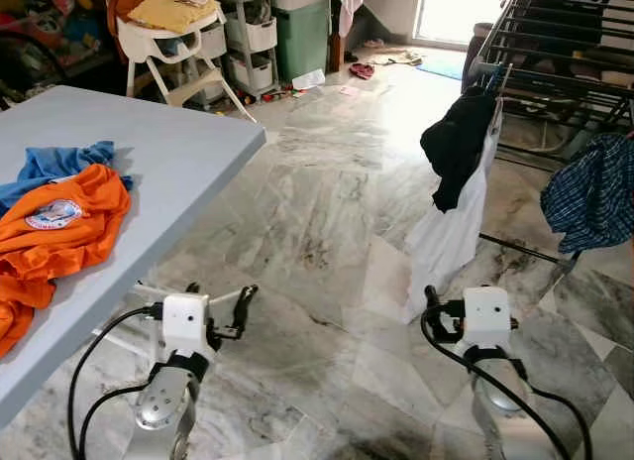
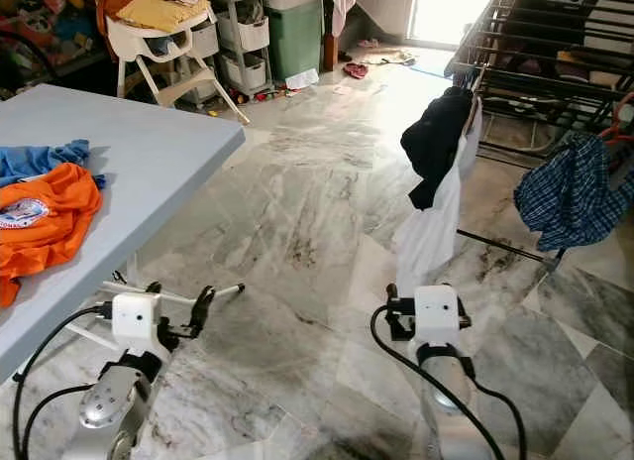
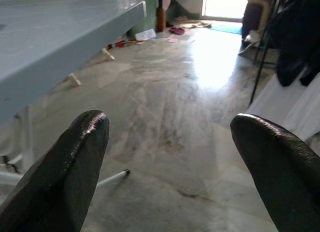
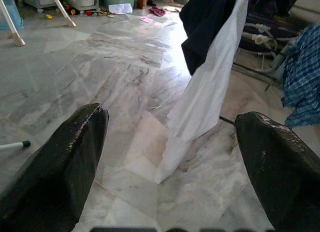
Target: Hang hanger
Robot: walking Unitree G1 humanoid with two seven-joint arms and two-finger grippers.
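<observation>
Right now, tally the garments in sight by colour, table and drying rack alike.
Orange shirt: 1
Blue garment: 1
Black garment: 1
White garment: 1
Blue plaid shirt: 1
Total: 5

Your inventory, robot body only:
- Two forearms, rounded silver metal shells with a polished sheen.
- Wrist blocks, one per arm: white, boxy, mounted on black collars.
- Black cables, looping from each wrist block back along the arm.
- Left claw [image 1: 241, 303] and right claw [image 1: 432, 299]: two long black fingers [image 3: 75, 162] each, glossy, with rounded tips.
</observation>
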